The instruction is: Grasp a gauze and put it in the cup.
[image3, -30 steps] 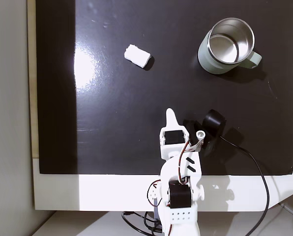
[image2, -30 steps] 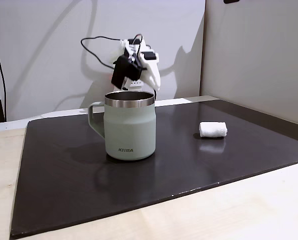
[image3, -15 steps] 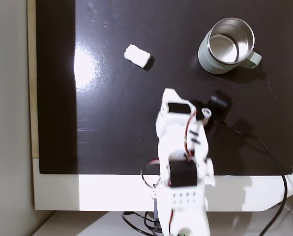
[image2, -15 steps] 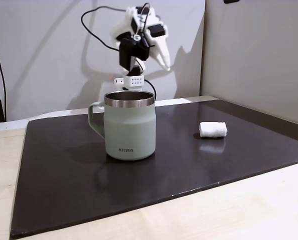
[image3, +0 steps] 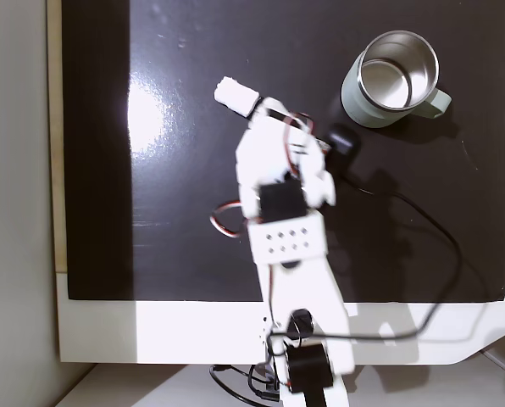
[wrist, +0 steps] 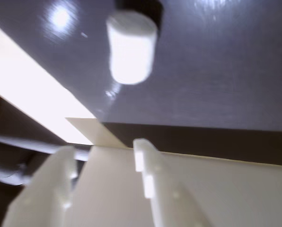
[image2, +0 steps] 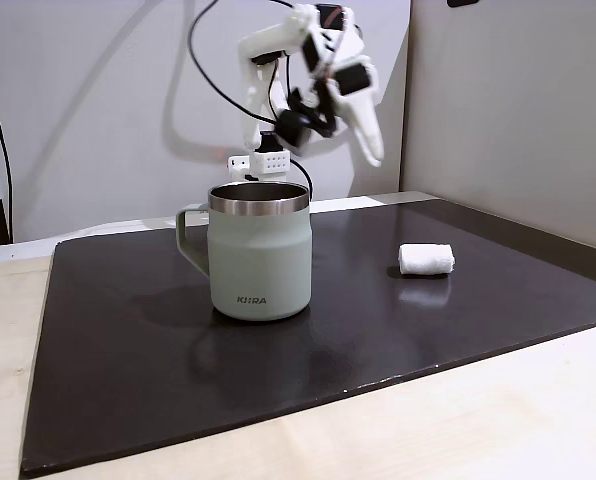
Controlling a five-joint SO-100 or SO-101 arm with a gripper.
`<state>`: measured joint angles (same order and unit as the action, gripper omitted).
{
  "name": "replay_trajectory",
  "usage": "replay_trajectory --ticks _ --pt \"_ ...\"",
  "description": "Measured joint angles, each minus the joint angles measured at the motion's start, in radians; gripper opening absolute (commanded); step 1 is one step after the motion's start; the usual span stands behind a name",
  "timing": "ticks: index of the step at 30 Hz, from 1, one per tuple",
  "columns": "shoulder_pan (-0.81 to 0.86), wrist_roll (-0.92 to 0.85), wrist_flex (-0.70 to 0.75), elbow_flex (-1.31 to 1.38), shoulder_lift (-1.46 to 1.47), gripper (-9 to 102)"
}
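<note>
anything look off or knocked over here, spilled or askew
Nothing stands out. The mug stands upright on the dark mat, empty inside in the top-down fixed view. The gauze roll lies on its side, apart from the mug, intact. The tool hangs in the air above it, holding nothing.

cup (image2: 259,250) left on mat (image2: 128,340), gauze (image2: 425,259) well apart right, end effector (image2: 370,150) above near gauze
</note>
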<state>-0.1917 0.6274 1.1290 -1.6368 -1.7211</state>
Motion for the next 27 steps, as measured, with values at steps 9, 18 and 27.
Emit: replay_trajectory --ticks 9,18,27 --pt "-0.052 0.104 0.057 0.224 0.281 20" --pt "-0.054 0.120 0.160 0.551 0.614 25" --pt "-0.044 0.120 0.238 0.807 0.870 25"
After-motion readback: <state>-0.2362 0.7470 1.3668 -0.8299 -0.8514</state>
